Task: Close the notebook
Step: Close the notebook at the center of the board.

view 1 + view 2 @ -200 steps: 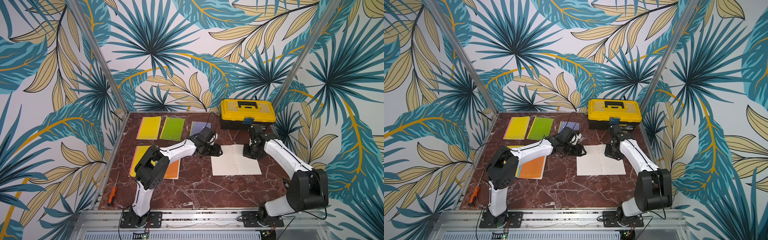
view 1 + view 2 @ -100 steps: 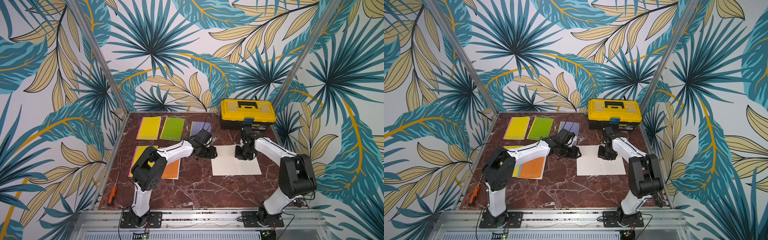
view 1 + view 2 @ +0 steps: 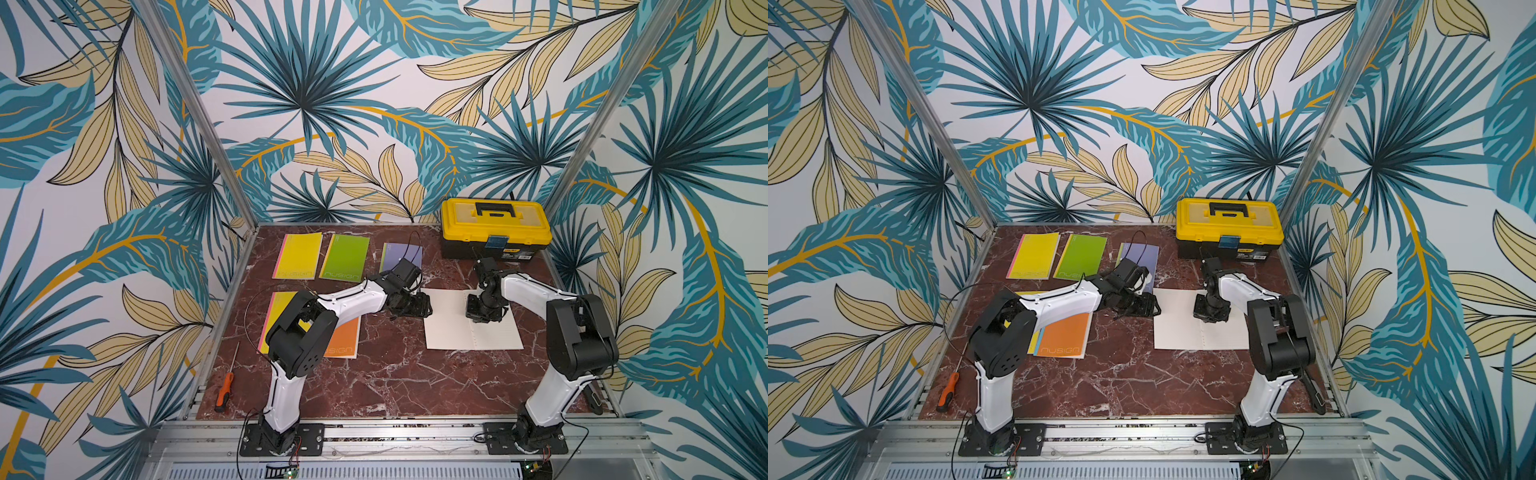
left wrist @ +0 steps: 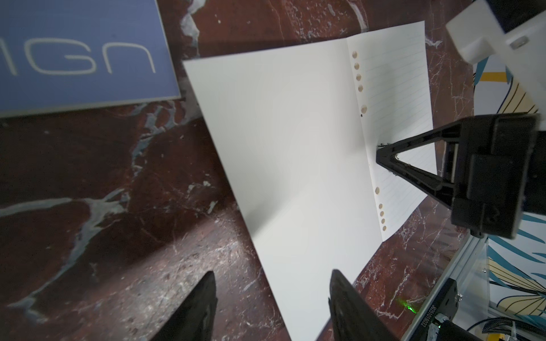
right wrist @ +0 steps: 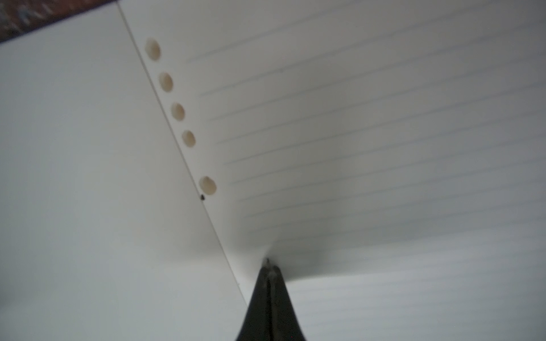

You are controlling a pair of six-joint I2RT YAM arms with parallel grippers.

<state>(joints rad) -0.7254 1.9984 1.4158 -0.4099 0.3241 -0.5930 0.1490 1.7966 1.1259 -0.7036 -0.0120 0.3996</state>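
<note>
The notebook [image 3: 453, 332] [image 3: 1183, 334] lies open and flat on the marble table, white pages up, with punched holes along its spine. My right gripper [image 3: 482, 318] [image 3: 1209, 318] is shut, and its tips rest on the lined right-hand page [image 5: 384, 147] just beside the spine. In the right wrist view the right gripper [image 5: 270, 264] has the paper bulging a little next to it. My left gripper [image 3: 424, 308] [image 4: 271, 274] is open and low at the notebook's left edge [image 4: 236, 192], one finger over the table and one over the blank page. Nothing is between its fingers.
A yellow toolbox [image 3: 494, 228] stands at the back right. Closed yellow [image 3: 297, 255], green [image 3: 345, 257] and purple [image 3: 401, 255] notebooks lie along the back, and an orange one [image 3: 343, 340] sits under my left arm. A screwdriver [image 3: 224, 390] lies on the table near its left edge.
My right gripper has come down and left onto the lined page toward the spine, its elbow swinging in to the left. The left gripper has drawn back slightly to the notebook's left edge.
</note>
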